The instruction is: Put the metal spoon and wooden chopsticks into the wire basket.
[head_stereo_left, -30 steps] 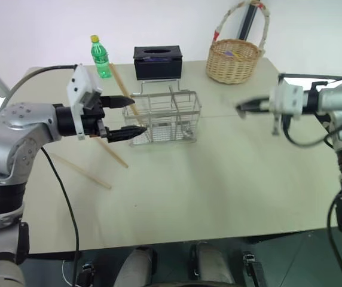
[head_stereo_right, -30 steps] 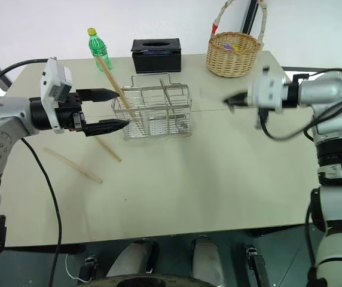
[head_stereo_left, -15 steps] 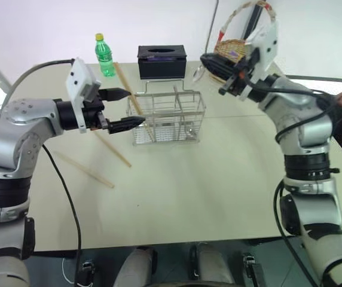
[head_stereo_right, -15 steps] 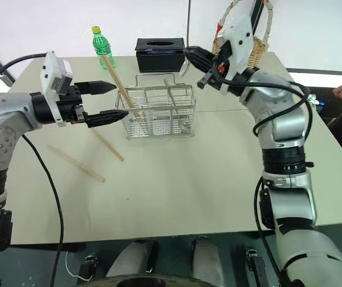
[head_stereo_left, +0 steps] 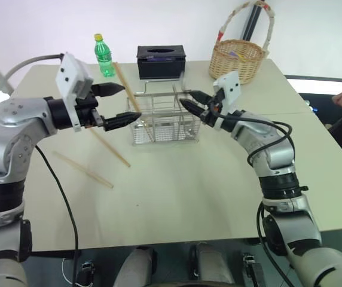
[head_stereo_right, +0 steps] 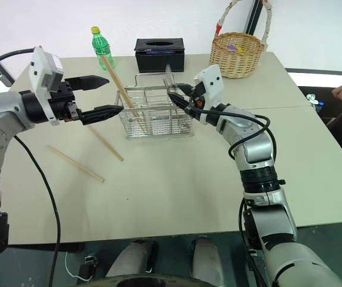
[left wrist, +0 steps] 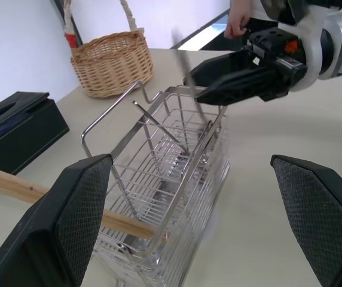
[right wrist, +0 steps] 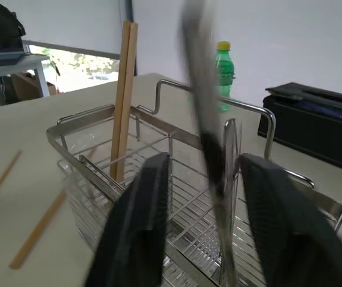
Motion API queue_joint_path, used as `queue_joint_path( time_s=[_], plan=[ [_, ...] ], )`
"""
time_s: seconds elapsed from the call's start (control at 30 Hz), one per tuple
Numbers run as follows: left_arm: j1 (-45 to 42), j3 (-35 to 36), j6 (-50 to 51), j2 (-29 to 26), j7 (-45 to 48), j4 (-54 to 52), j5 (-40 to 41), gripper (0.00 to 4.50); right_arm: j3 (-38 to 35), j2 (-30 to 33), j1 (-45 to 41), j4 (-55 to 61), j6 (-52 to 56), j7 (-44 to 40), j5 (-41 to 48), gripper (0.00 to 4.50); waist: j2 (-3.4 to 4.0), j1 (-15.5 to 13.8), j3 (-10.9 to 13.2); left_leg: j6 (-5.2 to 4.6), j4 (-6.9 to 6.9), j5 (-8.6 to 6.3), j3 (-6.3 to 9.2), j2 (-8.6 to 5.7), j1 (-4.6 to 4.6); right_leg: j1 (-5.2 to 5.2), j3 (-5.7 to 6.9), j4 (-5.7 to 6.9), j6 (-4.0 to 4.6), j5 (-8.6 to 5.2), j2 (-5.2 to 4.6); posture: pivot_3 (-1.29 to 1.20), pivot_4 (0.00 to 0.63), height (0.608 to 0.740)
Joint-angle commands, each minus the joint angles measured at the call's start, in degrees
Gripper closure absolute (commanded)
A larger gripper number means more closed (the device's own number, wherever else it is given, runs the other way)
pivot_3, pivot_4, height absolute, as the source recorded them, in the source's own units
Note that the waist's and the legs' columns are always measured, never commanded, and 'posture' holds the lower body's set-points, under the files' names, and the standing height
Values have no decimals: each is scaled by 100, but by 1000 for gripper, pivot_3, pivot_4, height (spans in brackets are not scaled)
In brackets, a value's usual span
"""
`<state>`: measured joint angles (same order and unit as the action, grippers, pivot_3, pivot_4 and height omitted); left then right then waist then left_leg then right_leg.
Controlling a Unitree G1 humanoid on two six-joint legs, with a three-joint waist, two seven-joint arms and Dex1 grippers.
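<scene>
wire basket (head_stereo_left: pixel 165 122): stands mid-table, 1 end toward each arm.
left gripper (head_stereo_left: pixel 130 103): fingers spread wide, empty, just beside the basket's end near the leaning sticks.
right gripper (head_stereo_left: pixel 185 97): over the basket's other end; fingers parted, grasping nothing that I can see.
wooden chopsticks: 2 lean side by side inside the basket; 2 (head_stereo_left: pixel 112 151) (head_stereo_left: pixel 82 169) lie flat on the table (head_stereo_left: pixel 207 197), apart.
metal spoon (right wrist: pixel 202 107): upright and blurred between the right fingers, bowl end down over a compartment.
step done well: I judge this the spoon drop; keep the fingers wide and level above the rim, don't knock the basket.
</scene>
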<state>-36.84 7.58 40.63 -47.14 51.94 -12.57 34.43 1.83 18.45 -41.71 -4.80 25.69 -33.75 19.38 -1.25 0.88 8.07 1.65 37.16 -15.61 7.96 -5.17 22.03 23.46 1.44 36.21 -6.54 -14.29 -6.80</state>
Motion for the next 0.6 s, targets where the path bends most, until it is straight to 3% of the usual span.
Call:
queue_joint_path(
  time_s=[0.03,0.07,0.23,0.43,0.6],
  plan=[
    [-57,240,11,-72,-97,-161,79,0,-151,-3,-115,163,-157,155,-88,453,0,-1,0,0,0,0,1,0,0,0,0,0,0,0,0,0,150,661],
    [-60,259,20,-60,-132,-155,79,0,-169,38,-130,187,-169,156,-102,22,0,0,0,0,0,0,1,0,0,0,0,0,0,0,0,0,150,661],
    [-72,330,31,-2,-347,-97,71,0,-392,397,-270,329,-58,-38,62,22,0,-7,0,0,0,0,1,0,0,0,0,0,0,0,0,0,150,661],
    [-58,747,168,54,-962,-25,42,0,-1071,1656,-799,820,632,-1372,1179,22,2,-11,2,-2,-3,-1,1,0,3,0,3,-5,-1,0,0,0,150,661],
    [-149,1150,523,108,-1680,-37,105,0,-1373,2662,-756,1335,1185,-2564,2057,22,-1,-4,0,-8,-3,-4,2,4,2,-7,10,-12,-1,-1,-2,0,150,661]
  ],
)
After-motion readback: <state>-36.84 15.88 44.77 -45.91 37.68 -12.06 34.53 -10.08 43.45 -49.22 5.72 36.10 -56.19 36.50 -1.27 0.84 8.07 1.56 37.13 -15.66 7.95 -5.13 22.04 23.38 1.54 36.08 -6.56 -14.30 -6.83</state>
